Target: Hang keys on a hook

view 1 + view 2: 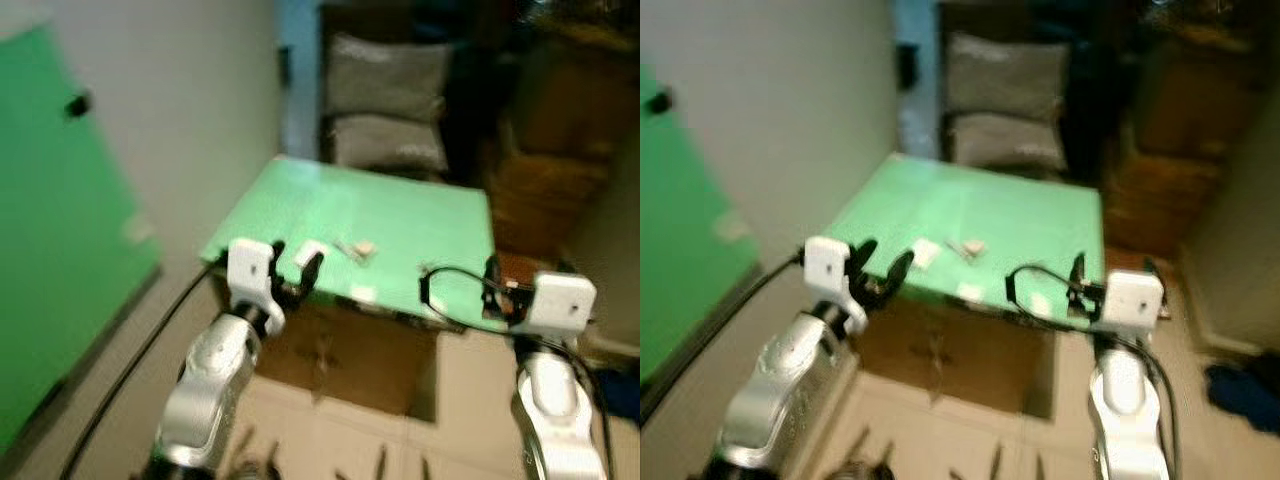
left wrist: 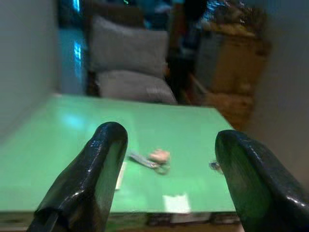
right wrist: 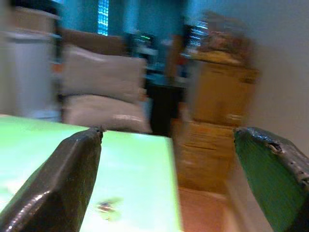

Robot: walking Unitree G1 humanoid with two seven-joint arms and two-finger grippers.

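We judge the task barely begun: keys (image 2: 153, 159) lie on the green table (image 1: 400, 215), ungrasped. Left pincer (image 1: 290, 268) and right pincer (image 3: 178, 183) both spread apart, empty, near its edge.

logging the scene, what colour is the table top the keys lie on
Light green table top; clearest in the left eye view.

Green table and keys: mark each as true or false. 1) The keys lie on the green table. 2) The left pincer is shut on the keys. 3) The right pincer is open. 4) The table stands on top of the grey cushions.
1) True: the keys lie on the green table.
2) False: the left pincer is open, short of the keys.
3) True: the right pincer is open.
4) False: the grey cushions sit beyond the table.
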